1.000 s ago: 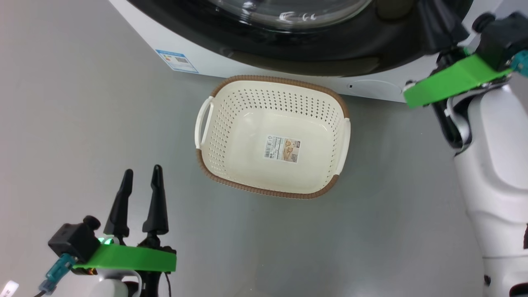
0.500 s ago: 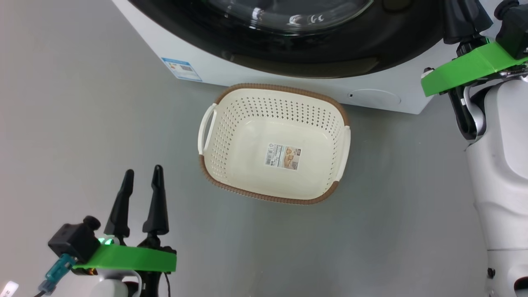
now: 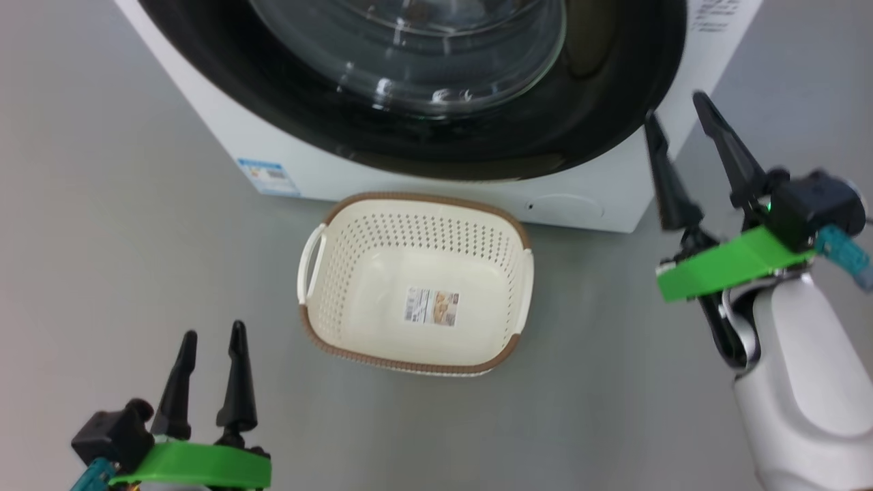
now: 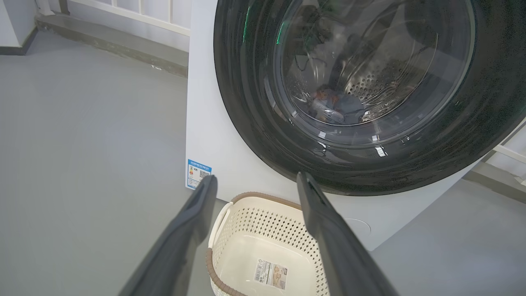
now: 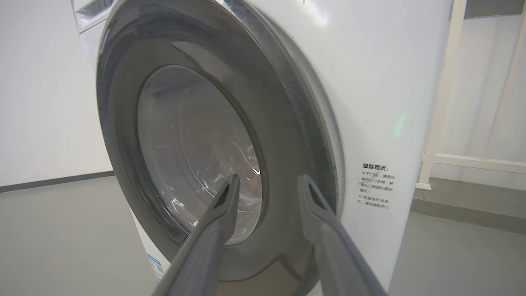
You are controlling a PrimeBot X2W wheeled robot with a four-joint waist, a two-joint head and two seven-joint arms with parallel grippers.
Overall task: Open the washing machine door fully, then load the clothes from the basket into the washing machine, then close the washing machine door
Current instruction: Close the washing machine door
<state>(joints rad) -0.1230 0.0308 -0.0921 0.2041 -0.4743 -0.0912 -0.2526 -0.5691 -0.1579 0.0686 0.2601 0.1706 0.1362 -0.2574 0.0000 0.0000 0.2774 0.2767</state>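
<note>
Black-rimmed washing machine door [image 4: 372, 88] closed, cream basket [image 3: 341, 286] nearby

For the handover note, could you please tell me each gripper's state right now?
Left gripper: open, holding nothing.
Right gripper: open, holding nothing.

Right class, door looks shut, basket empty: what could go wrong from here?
The right gripper hangs open beside the washing machine door rim; pulling back could clip it. The latch is hidden, so the door may be unlatched. The basket sits just before the door; the base might bump it.
</note>
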